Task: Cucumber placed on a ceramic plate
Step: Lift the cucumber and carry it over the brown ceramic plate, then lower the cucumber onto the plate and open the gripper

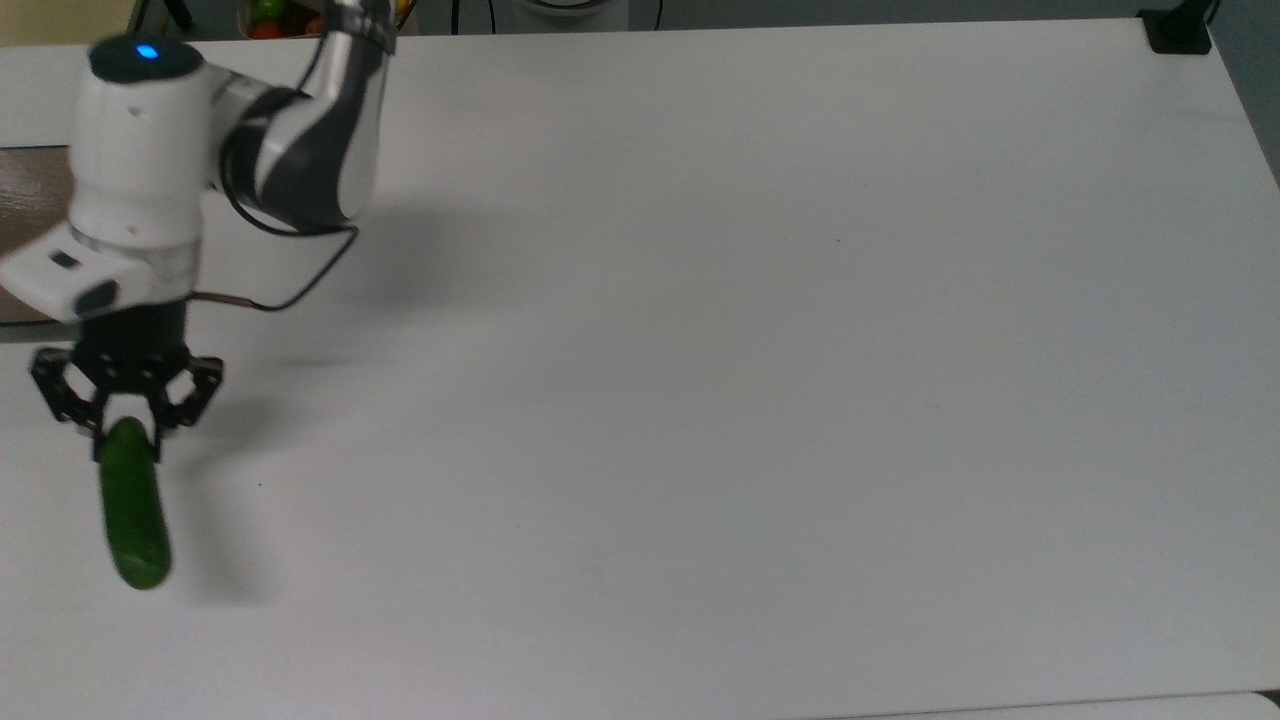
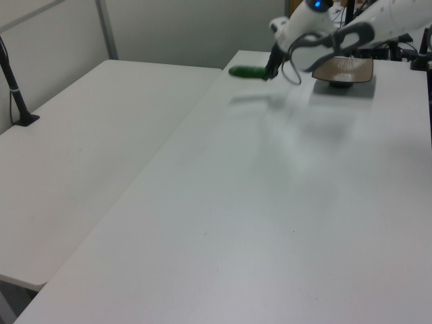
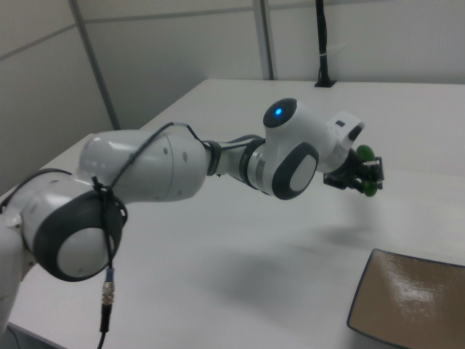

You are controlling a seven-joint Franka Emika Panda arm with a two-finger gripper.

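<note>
Clearly the cucumber [image 1: 133, 510] is hanging off the white table [image 1: 760, 380], pinched at one end by the gripper [image 1: 127, 425]; in the left view its shadow is lying on the tabletop well below it, so it is touching nothing but the fingers. In the top view the cucumber's free end is pointing toward the bottom edge of the picture, close to the top view's left side, while in the left view the cucumber [image 2: 247, 71] is sticking out level toward the left view's left from the gripper [image 2: 269, 72]. In the right view a bit of green cucumber [image 3: 365, 174] is peeking out beyond the black gripper [image 3: 357, 179], whose two fingers are pressing in on it from either side. Above the gripper the white wrist is showing a blue light on its round cap, and a thin dark cable is looping from the wrist back along the arm. The ceramic plate [image 2: 344, 69] is sitting on the table well apart from the cucumber, to the left view's right of the arm; in the right view the ceramic plate [image 3: 414, 298] is lying in the lower right corner, bare, with its dark rim and glossy brown surface catching light. In the top view a sliver of the plate [image 1: 28, 190] is showing at the left edge behind the wrist.
</note>
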